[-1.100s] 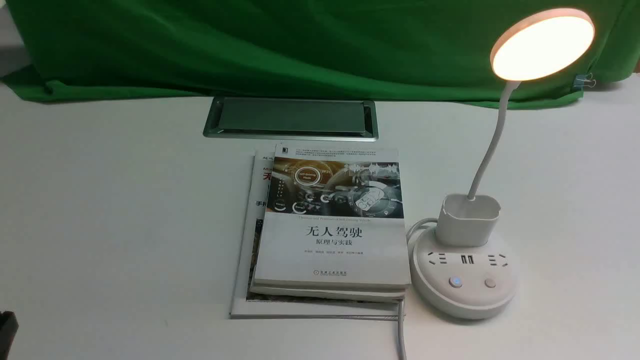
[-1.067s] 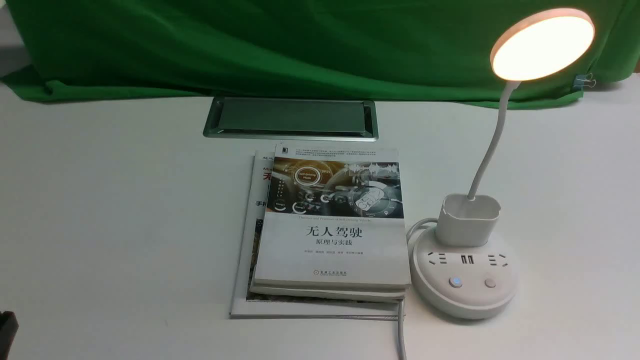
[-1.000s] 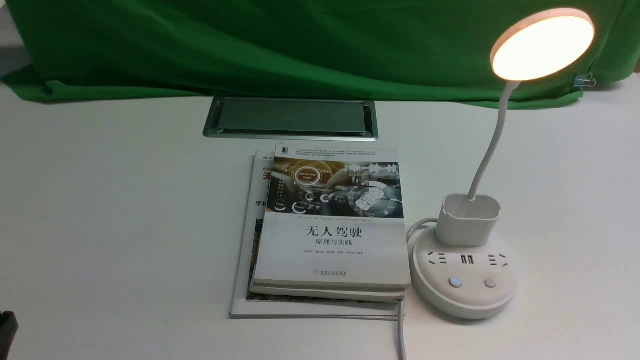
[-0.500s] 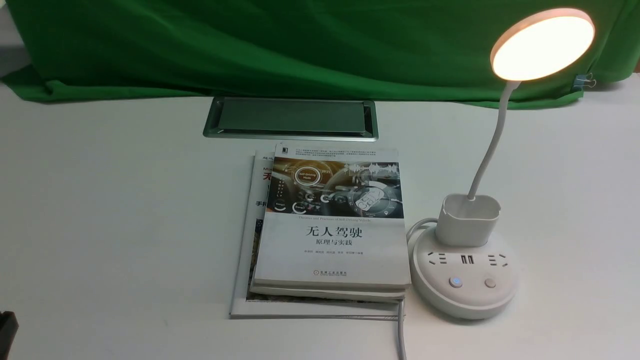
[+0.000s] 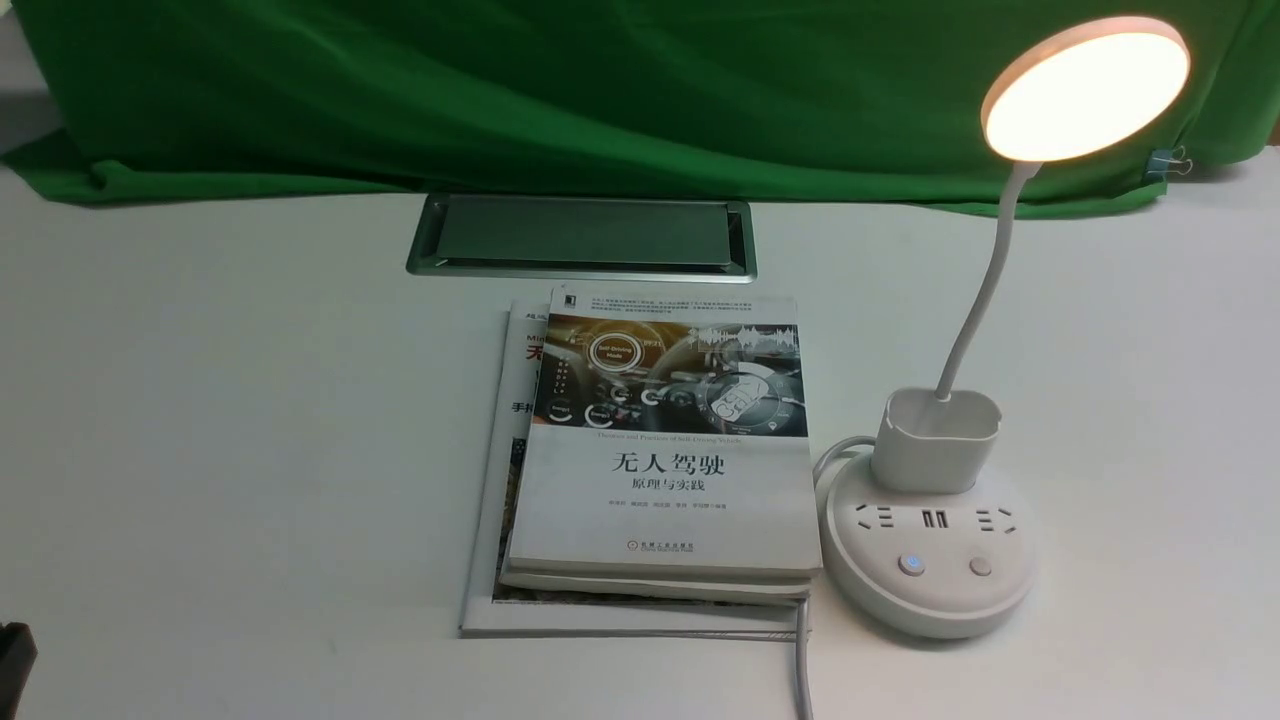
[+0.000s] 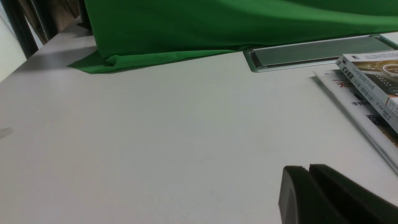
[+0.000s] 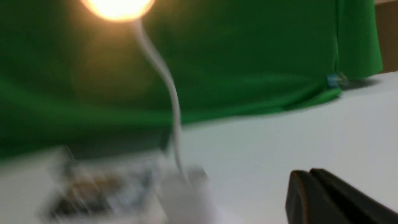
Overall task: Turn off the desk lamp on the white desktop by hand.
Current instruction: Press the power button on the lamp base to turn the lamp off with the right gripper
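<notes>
The desk lamp (image 5: 930,540) stands on the white desktop (image 5: 220,420) at the right, lit, its disc head (image 5: 1085,88) glowing. Its round base carries a lit blue button (image 5: 910,564) and a second button (image 5: 980,566). In the right wrist view the lamp (image 7: 174,118) is blurred, ahead of my right gripper (image 7: 309,171), which is shut and empty. My left gripper (image 6: 308,168) is shut and empty over bare desktop, left of the books. Only a dark corner of the left arm (image 5: 12,650) shows in the front view.
A stack of books (image 5: 660,460) lies just left of the lamp base, with the lamp's cable (image 5: 802,660) running to the front edge. A grey cable hatch (image 5: 580,236) sits behind the books. Green cloth (image 5: 560,90) covers the back.
</notes>
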